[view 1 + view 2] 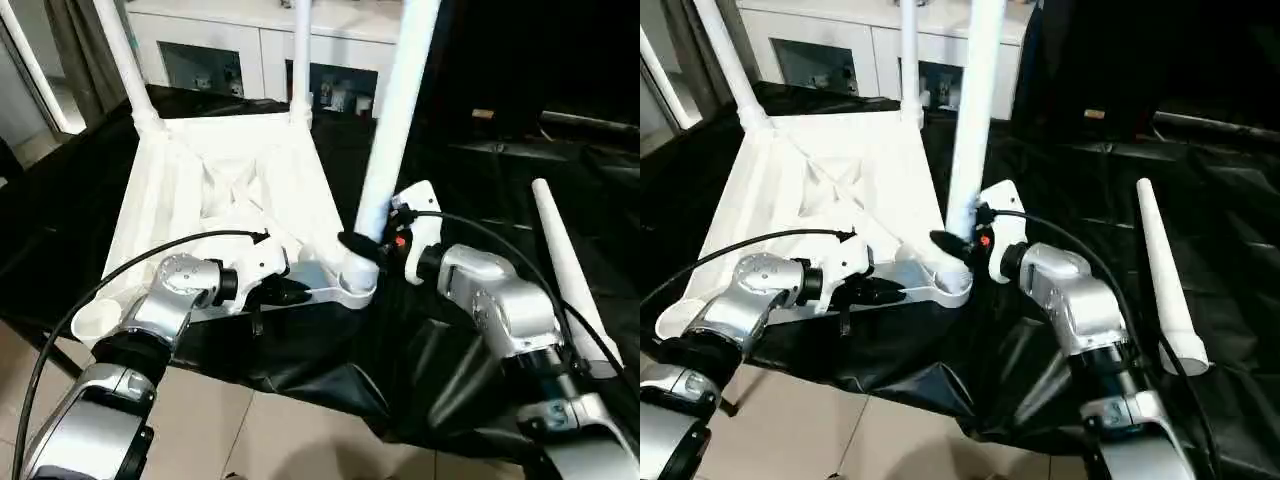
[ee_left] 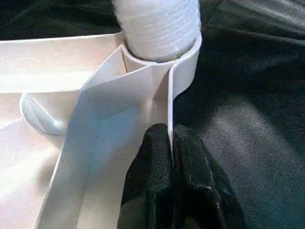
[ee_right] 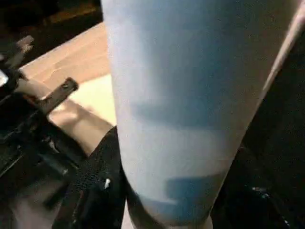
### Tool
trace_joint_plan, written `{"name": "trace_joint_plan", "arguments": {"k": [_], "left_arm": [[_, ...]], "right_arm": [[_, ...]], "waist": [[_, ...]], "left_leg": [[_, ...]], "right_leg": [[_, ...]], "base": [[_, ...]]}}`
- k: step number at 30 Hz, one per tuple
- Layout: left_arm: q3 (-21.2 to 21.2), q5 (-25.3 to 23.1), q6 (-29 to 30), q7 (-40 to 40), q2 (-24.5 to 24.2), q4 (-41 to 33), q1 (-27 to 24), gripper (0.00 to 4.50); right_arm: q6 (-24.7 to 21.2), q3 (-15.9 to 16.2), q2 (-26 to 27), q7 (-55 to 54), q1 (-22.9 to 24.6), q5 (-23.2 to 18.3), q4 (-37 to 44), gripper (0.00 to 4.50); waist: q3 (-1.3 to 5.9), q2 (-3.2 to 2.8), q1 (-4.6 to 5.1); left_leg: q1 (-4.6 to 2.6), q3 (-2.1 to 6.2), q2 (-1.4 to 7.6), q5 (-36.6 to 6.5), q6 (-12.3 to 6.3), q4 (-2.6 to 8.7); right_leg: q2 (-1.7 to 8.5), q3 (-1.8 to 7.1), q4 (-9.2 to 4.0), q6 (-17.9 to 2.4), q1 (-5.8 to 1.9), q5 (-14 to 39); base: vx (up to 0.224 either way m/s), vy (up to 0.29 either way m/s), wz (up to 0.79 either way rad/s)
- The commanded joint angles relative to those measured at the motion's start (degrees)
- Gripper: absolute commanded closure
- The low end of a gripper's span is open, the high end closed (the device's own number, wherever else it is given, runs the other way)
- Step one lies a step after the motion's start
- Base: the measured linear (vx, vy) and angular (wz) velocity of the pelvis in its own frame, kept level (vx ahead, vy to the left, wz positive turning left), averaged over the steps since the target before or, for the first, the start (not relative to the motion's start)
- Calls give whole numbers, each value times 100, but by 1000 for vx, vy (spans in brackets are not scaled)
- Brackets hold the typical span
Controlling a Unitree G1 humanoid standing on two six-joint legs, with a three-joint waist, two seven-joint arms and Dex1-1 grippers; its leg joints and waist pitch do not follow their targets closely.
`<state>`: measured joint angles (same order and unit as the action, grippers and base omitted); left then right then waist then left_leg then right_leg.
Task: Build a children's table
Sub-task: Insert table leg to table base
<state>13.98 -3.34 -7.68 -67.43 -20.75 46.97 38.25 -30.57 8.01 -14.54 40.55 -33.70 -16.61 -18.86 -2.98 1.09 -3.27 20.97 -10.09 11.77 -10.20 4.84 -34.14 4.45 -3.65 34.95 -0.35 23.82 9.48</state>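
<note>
Pinching the near rim of the upturned table top [image 1: 215, 195], my left gripper [image 2: 170, 143] has its fingers clenched on that thin white wall, just beside the corner socket [image 1: 355, 285]. My right gripper [image 1: 372, 240] clasps the upright leg [image 1: 395, 120] standing in that socket, low on the tube. Two more legs [image 1: 125, 60] rise from the far corners. A fourth leg [image 1: 570, 275] lies loose on the black cloth [image 1: 500, 180] to my right.
</note>
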Motion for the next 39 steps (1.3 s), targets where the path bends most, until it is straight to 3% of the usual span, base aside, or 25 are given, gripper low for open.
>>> {"name": "trace_joint_plan", "arguments": {"k": [1, 14, 21, 22, 24, 25, 26, 28, 29, 31, 33, 39], "left_arm": [[238, -193, 118, -180, -20, 139, -73, 450], [200, -146, 251, -215, -76, -7, 94, 450], [116, -107, 227, -116, -52, 38, 151, 450], [102, -103, 211, -95, -54, 46, 157, 450], [70, -98, 204, -29, -51, 65, 173, 450], [66, -98, 202, -23, -52, 71, 177, 450], [60, -98, 198, -19, -58, 89, 189, 450], [46, -99, 186, 13, -59, 106, 197, 450], [31, -98, 172, 41, -59, 130, 210, 450], [7, -102, 140, 143, -51, 154, 215, 450], [-1, -115, 111, 220, -48, 195, 232, 450], [-26, -139, 55, 396, -14, 305, 287, 450]], "right_arm": [[-122, 142, -101, 155, -38, 51, -176, 262], [-99, -59, -65, 301, -289, 14, -455, 262], [445, -646, 85, 42, 138, -226, -460, 262], [494, -716, 117, -2, 235, -269, -440, 262], [646, -790, 189, -38, 464, -323, -373, 262], [675, -795, 202, -44, 507, -326, -363, 262], [724, -798, 223, -55, 564, -323, -357, 262], [848, -755, 237, -48, 669, -262, -345, 262], [984, -720, 263, -65, 767, -197, -357, 262], [1328, -659, 335, -131, 968, -64, -375, 262], [1643, -591, 395, -224, 1093, 73, -404, 262], [2494, -189, 467, -458, 1396, 618, -404, 262]], "waist": [[366, 42, -9], [400, 101, -23], [393, 61, -35], [395, 27, -38], [395, 39, -38], [395, 39, -38], [388, -29, -37], [389, -20, -35], [384, -59, -43], [392, -46, -40], [383, -92, -41], [328, -79, -16]], "left_leg": [[-53, -4, 113, -1154, -70, 417], [-55, 2, 120, -1162, 1, 413], [-56, 2, 121, -1262, 18, 417], [-64, 9, 117, -1325, 40, 423], [-67, 17, 119, -1391, 40, 431], [-67, 17, 119, -1391, 40, 431], [-70, 27, 118, -1481, 69, 439], [-69, 26, 114, -1519, 72, 442], [-78, 25, 114, -1581, 89, 445], [-72, 31, 113, -1605, 91, 445], [-72, 44, 111, -1713, 108, 456], [-105, 72, 104, -2196, 138, 486]], "right_leg": [[337, 255, -430, -995, -297, 1667], [343, 247, -388, -1130, -319, 1370], [350, 253, -411, -1134, -314, 1385], [345, 246, -420, -1134, -315, 1428], [341, 240, -422, -1135, -319, 1463], [341, 240, -422, -1135, -319, 1463], [336, 237, -429, -1149, -313, 1465], [328, 234, -435, -1169, -318, 1446], [332, 236, -454, -1160, -308, 1475], [333, 235, -443, -1172, -316, 1450], [337, 227, -455, -1148, -311, 1579], [339, 210, -563, -896, -257, 2491]], "base": [[0, 0, 0], [0, 0, 0], [0, 0, 0], [0, 0, 0], [0, 0, 0], [0, 0, 0], [0, 0, 0], [0, 0, 0], [0, 0, 0], [0, 0, 0], [0, 0, 0], [0, 0, 0]]}}
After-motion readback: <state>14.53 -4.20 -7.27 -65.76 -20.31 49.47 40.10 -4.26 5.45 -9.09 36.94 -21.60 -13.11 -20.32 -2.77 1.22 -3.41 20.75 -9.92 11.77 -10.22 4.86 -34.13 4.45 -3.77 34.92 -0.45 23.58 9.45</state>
